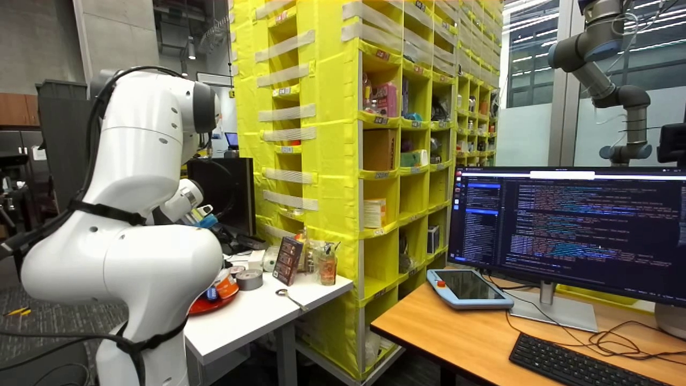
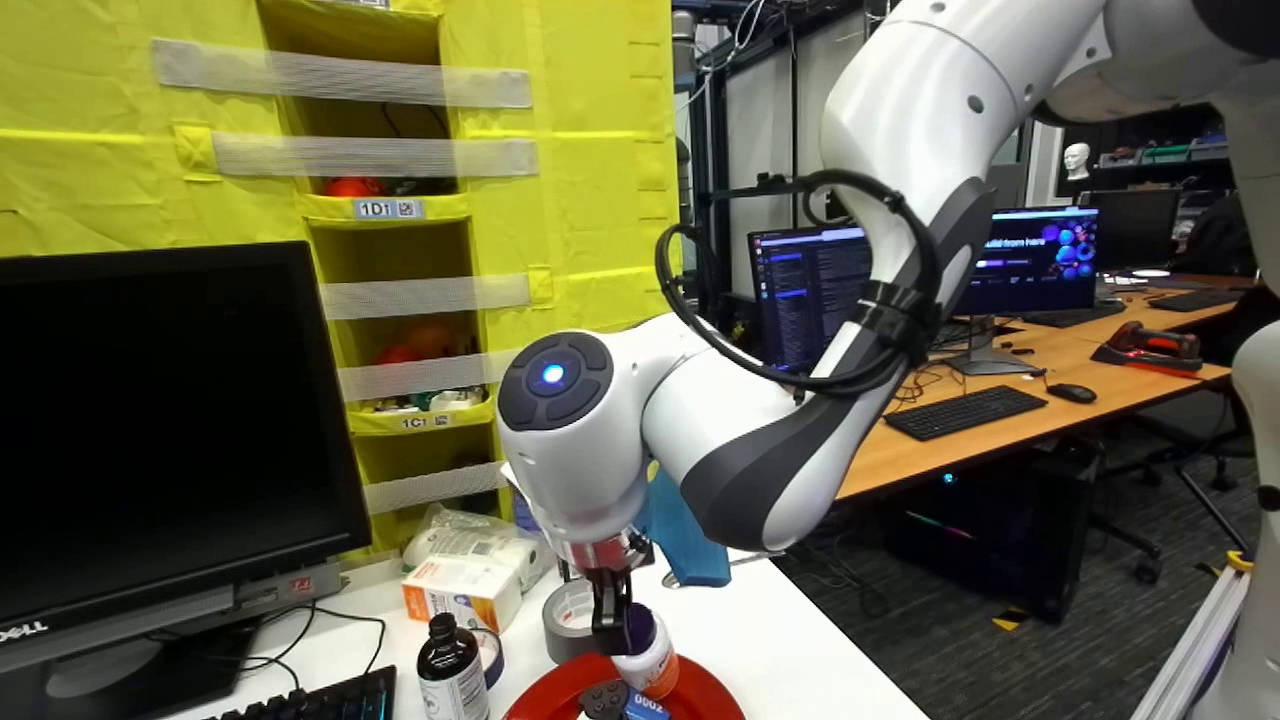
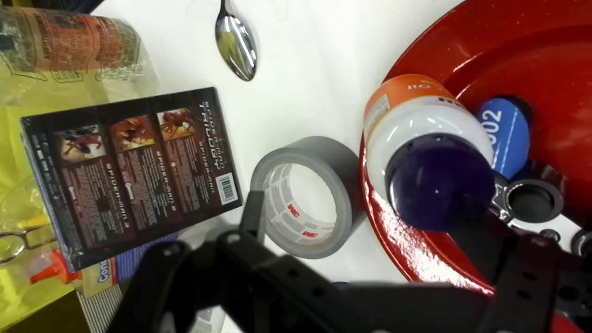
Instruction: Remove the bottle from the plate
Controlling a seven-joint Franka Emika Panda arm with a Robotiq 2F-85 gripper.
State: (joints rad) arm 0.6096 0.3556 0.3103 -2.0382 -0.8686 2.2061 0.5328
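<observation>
One clear-wrapped container (image 3: 88, 44) at the upper left of the wrist view. Below it, a dark film box (image 3: 138, 178) with Spider-Man pictures. Next rightward, near the top edge, a spoon (image 3: 238, 48), bowl pointing down the frame. At the middle, a grey roll of tape (image 3: 344, 159), just left of the red plate (image 3: 545, 41). Across the bottom, the gripper (image 3: 360, 206), jaws spread wide, holding nothing; finger (image 3: 495, 249) at the right overlapping a purple lid (image 3: 430, 180), touching or just short of it, unclear which. Right of middle, the white-and-orange bottle (image 3: 416, 111) under that lid, on the plate at its left rim; in an exterior view, same bottle (image 2: 648, 662) at the bottom middle. Farther right, on the plate, a numbered blue thing (image 3: 506, 138) beside the bottle.
</observation>
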